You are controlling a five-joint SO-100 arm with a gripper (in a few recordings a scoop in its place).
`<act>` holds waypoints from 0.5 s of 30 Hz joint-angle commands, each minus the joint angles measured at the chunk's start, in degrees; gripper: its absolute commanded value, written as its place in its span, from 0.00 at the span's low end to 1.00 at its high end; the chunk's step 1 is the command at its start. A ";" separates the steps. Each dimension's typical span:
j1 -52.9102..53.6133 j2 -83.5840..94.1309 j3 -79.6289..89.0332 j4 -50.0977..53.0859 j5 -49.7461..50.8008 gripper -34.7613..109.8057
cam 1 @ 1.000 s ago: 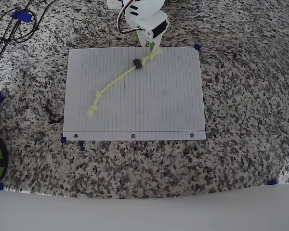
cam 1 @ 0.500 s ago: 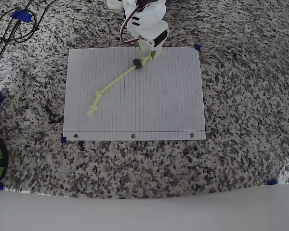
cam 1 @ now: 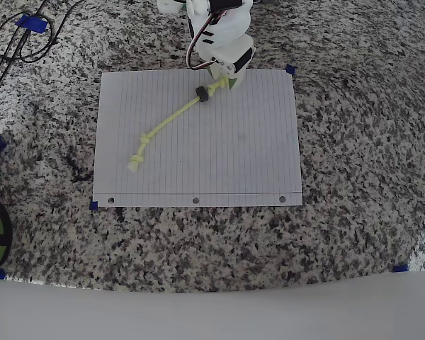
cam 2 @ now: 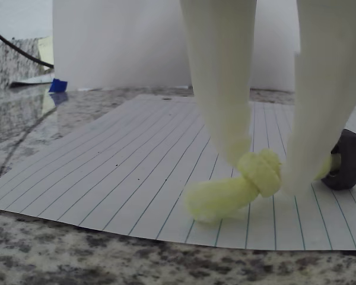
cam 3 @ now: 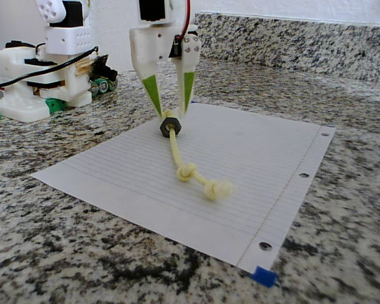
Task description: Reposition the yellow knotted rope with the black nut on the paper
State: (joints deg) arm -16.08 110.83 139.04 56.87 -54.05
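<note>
Pale yellow-green cord, the yellow knotted rope [cam 1: 171, 118], is laid diagonally across the paper [cam 1: 248, 149], running in the overhead view from a knotted end near the paper's left side up to a second knotted end close to the far edge. One black nut [cam 1: 202, 94] is threaded on the rope just short of that far knot. The paper rests flat on the speckled granite bench [cam 1: 354, 234].

The gripper [cam 2: 267, 172] is lowered over the far end of the rope. In the wrist view its two fingers [cam 2: 222, 113] are seen apart, one on each side of the end knot, with their tips down at the paper; the knot sits between them and is touched by at least one finger, but no squeeze can be made out. The step in hand is judged to be the grasp of the rope's far end, with the closing not yet done. Next, the fingers would need to be brought together on the knot, and the end lifted or dragged so that the rope and nut are drawn to a new place while the sheet is left unshifted.

Counted: one rope, one nut, one sheet with three punched holes along its near edge, and two knotted ends.
</note>
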 commanded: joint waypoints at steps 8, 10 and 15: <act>-1.32 -2.37 -1.85 -1.85 0.44 0.47; -1.41 -2.72 -1.85 -2.20 0.35 0.47; -1.41 -2.72 -1.85 -2.20 -0.26 0.25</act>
State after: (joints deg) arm -16.96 108.19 138.96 55.11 -54.14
